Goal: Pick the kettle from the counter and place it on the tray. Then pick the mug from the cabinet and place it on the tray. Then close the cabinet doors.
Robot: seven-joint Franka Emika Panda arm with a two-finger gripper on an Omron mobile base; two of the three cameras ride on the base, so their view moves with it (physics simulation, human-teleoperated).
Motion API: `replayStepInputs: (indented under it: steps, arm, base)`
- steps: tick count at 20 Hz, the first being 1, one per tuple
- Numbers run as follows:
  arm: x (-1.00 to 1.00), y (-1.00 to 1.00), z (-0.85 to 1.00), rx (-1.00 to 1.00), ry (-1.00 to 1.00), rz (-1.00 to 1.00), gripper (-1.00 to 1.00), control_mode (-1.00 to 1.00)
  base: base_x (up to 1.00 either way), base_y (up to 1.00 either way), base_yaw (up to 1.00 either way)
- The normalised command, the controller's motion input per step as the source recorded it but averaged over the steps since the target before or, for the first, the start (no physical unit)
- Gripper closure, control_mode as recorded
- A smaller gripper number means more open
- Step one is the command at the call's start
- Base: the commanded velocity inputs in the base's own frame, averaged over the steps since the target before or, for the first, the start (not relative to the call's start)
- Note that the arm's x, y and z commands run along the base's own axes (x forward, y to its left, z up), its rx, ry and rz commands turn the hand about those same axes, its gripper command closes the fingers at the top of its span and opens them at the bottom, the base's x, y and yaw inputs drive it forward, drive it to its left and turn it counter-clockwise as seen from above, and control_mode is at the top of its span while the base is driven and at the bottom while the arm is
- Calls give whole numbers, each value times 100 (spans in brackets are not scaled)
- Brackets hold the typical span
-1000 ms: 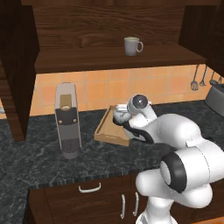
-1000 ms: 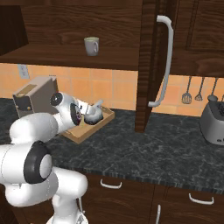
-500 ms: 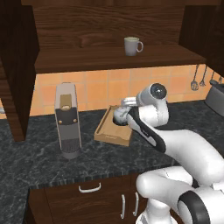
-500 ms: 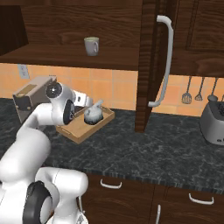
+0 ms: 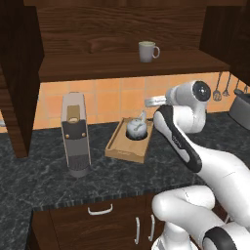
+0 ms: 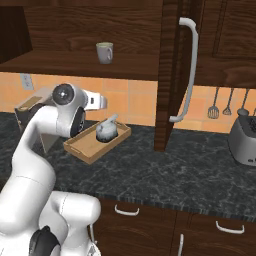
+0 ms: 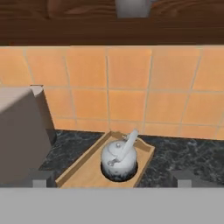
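Rendered home kitchen: dark speckled stone table (image 5: 44,180) over wood drawers with silver handles, orange tile backsplash (image 7: 131,96), dark wood wall cabinet (image 5: 117,34) holding mug (image 5: 146,51), hanging utensils (image 6: 220,102), toaster (image 6: 243,140).

The counter (image 5: 49,180) is carrying the tray (image 5: 117,149) and a grey appliance (image 5: 75,134) — the cabinet shelf (image 5: 97,66) is bearing the mug (image 5: 146,51).

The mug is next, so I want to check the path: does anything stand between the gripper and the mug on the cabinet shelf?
Nothing visible does. The mug stands alone on the cabinet shelf, with the cabinet doors swung open. The gripper is open, raised above the kettle sitting on the tray, below the shelf.
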Motion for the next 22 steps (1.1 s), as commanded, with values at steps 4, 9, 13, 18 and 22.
replayStepInputs:
  steps: [4, 9, 13, 18, 22]
  arm:
    - [-17, -19, 68, -6, -3, 5, -100, -100]
    - [-3, -22, 65, -10, 0, 0, -100, -100]
    - [1, -22, 59, 0, -15, 2, -100, -100]
    - [17, -13, 50, 0, -14, 3, -100, -100]
    - [40, -6, 43, 0, 0, 0, -100, -100]
  base:
    - [0, 0, 0]
    - [0, 0, 0]
    - [0, 0, 0]
    - [0, 0, 0]
    - [0, 0, 0]
